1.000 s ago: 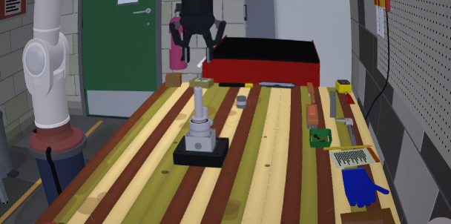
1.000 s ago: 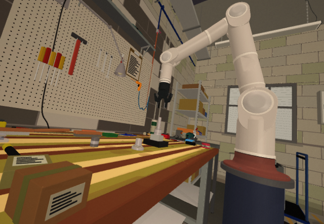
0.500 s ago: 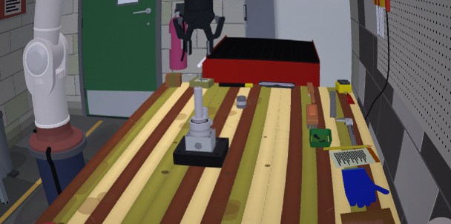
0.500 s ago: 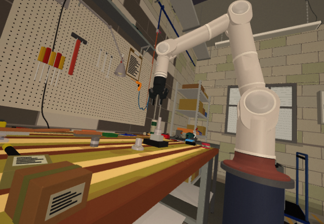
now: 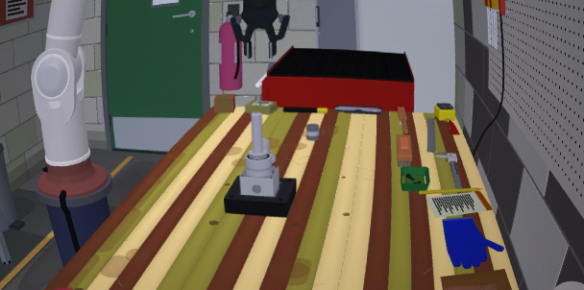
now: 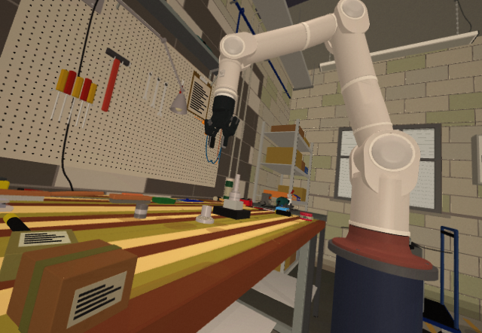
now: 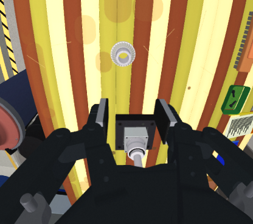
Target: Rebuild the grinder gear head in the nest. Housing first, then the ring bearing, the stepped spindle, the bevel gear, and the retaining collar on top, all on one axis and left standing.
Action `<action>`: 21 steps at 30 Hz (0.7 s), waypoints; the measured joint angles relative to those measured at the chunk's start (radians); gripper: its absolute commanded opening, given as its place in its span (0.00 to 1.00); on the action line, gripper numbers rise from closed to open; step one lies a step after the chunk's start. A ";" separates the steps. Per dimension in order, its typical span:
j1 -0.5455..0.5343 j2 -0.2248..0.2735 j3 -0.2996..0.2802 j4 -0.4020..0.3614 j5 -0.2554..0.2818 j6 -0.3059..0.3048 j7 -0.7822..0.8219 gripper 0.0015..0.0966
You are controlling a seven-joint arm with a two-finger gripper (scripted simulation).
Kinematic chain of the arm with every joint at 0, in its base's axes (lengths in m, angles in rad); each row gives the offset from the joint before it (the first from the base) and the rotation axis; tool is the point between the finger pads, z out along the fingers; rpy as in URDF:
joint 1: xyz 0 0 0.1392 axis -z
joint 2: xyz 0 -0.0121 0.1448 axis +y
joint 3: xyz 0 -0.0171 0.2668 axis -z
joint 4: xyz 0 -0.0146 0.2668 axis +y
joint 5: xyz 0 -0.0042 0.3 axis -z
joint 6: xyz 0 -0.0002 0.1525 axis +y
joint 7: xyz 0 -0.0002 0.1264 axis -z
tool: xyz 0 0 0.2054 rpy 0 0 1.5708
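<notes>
The grey housing sits in the black nest near the middle of the bench. A ring bearing rests on top of it. The stepped spindle stands upright through both. The bevel gear lies flat on the bench beyond the nest; the spindle hides it from the side camera. The grey retaining collar sits farther back and to the right. My gripper hangs high above the bench, over the strip between the nest and the gear. It is open and holds nothing.
A red tray stands at the far end of the bench. A green bin, a blue glove, a ruler and other tools line the right edge. Two small boxes sit at the far left corner. The robot base stands left of the bench.
</notes>
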 measured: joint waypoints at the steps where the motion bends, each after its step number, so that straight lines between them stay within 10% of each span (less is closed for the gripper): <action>1: -0.002 0.001 -0.001 -0.001 0.001 0.000 -0.003 0.53; 21: -0.009 0.039 0.002 0.046 0.019 -0.083 -0.023 0.53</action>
